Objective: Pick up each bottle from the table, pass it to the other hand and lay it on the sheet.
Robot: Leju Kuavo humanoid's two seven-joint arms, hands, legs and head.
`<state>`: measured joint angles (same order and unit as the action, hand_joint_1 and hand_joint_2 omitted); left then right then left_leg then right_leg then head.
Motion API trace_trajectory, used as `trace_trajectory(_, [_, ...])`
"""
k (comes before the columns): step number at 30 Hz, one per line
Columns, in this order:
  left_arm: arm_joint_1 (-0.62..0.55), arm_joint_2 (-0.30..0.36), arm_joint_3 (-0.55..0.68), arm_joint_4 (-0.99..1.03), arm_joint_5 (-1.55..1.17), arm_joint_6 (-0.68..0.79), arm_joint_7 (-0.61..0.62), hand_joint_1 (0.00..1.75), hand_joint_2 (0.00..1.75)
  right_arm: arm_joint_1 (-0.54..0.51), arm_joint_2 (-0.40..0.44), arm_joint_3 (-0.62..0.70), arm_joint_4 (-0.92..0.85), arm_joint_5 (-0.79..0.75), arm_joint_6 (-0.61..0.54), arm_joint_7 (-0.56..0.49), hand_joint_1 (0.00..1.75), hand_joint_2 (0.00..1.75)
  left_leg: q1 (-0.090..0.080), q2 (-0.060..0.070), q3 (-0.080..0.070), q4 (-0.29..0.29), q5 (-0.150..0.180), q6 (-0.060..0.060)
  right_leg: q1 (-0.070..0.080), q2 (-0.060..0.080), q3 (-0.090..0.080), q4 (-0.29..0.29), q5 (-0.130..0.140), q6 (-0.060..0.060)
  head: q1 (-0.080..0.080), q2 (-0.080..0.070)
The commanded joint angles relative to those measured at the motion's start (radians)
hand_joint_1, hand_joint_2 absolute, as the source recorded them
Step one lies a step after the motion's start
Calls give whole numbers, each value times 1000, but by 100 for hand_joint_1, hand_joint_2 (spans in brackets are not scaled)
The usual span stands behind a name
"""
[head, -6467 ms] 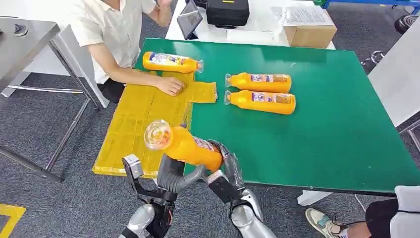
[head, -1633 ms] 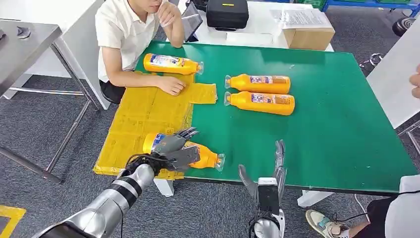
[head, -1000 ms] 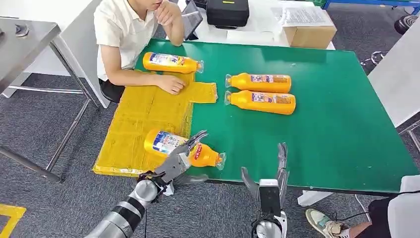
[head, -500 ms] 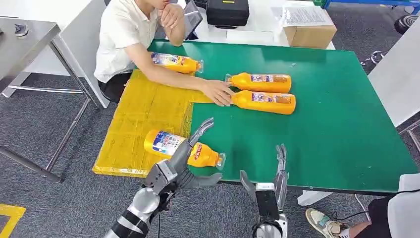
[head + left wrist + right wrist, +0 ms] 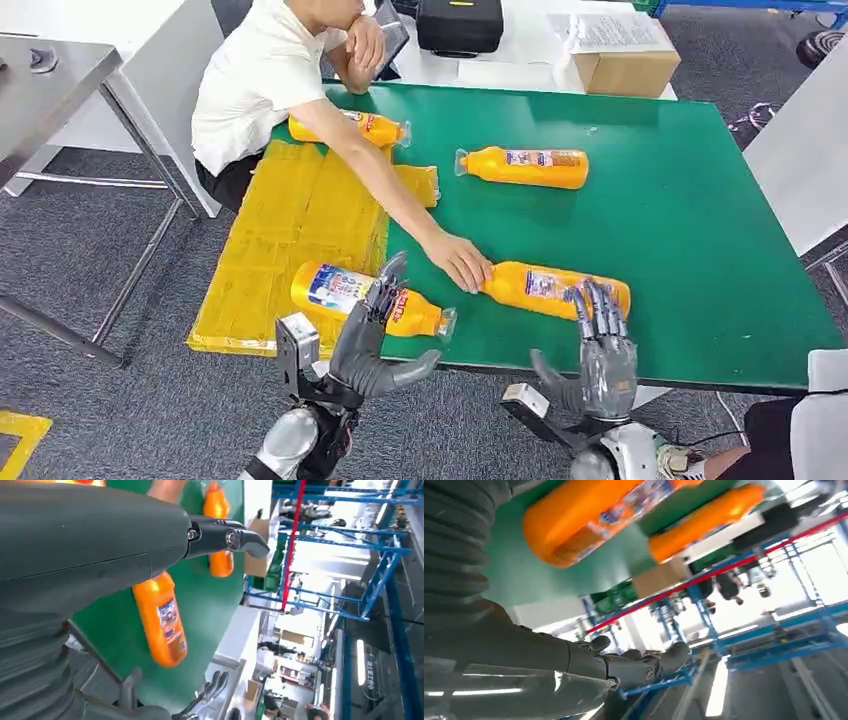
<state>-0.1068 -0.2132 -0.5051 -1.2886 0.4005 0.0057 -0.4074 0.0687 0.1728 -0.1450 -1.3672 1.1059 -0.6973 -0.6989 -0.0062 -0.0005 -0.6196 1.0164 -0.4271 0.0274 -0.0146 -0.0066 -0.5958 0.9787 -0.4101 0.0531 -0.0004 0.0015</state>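
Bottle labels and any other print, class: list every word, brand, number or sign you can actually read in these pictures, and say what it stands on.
None can be read.
Labels on the four orange bottles: blue, white and red print, too small and blurred.
Paper on the cardboard box: lines of print, too small.
Black case: a small yellow mark, no legible text.

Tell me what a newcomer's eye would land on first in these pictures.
First, the bright orange bottles on the green table: one near the front edge with a person's hand on its neck end, one farther back. Next, the yellow sheet at the table's left, with a bottle lying at its near edge. The left hand and right hand rise open in front.
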Motion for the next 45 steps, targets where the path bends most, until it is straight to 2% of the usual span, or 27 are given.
trace_trajectory(1, [-26, 30, -71, 45, -32, 31, 1, 0, 175, -65, -5, -163, 96, 116, -1, 1, 0, 175, 1, 0, 5, -1, -1, -2, 1, 0, 4, -1, -1, -2, 0, 0])
trace_trajectory(3, [-31, 28, -76, 49, -40, 44, -3, 0, 175, -82, -13, -174, 148, 147, -1, 1, 0, 175, 1, 0, 3, -1, 0, -1, 1, 0, 3, -1, 0, -1, 0, 0])
trace_trajectory(15, [-31, 28, -76, 49, -40, 44, -3, 0, 175, -82, -13, -174, 148, 147, -1, 1, 0, 175, 1, 0, 4, -1, -1, -2, 1, 1, 4, -1, -1, -2, 0, 0])
trace_trajectory(17, [-34, 30, -80, 55, -44, 42, -5, 0, 175, -94, -23, -167, 212, 155, -1, 11, 0, 175, 1, 1, 5, -1, -1, -2, 1, 1, 5, -1, -1, -2, 0, 0])
trace_trajectory(21, [-34, 30, -80, 55, -44, 42, -5, 0, 175, -94, -23, -167, 212, 155, -1, 11, 0, 175, 1, 1, 4, -2, -1, -2, 1, 1, 4, -2, 0, -2, 0, 0])
trace_trajectory(22, [-39, 31, -92, 67, -34, 42, 9, 0, 175, -140, -54, -157, 324, 129, -1, 57, 0, 175, 1, 1, 7, -2, -2, -2, 1, 1, 6, -2, -1, -2, 0, 0])
trace_trajectory(23, [-45, 30, -99, 77, -34, 40, 12, 0, 175, -171, -68, -164, 364, 113, -1, 67, 0, 175, 2, 1, 8, -2, -2, -3, 1, 1, 7, -2, -2, -3, 0, 0])
trace_trajectory(26, [-83, 20, -136, 109, -37, 29, 28, 0, 175, -289, -122, -171, 525, 192, -1, 150, 0, 175, 1, 3, 5, -2, -1, -2, 1, 3, 5, -2, 0, -2, 0, 0])
trace_trajectory(30, [-122, 5, -170, 147, -32, 47, 81, 0, 175, -376, -185, -149, 660, 221, -1, 225, 0, 175, 1, 3, 4, -1, 0, -1, 1, 2, 3, -2, 1, -1, 0, 0])
trace_trajectory(38, [-139, 6, -212, 182, -17, 46, 83, 0, 175, -428, -219, -132, 780, 215, -1, 246, 0, 175, -1, 1, 3, 0, 1, 0, -1, 1, 3, -1, 1, 0, 0, 0])
trace_trajectory(45, [-150, 6, -223, 193, -4, 42, 94, 0, 175, -441, -215, -105, 767, 236, -1, 250, 0, 175, 0, 2, 4, 0, 0, 0, -1, 1, 4, -1, 1, 0, 0, 0])
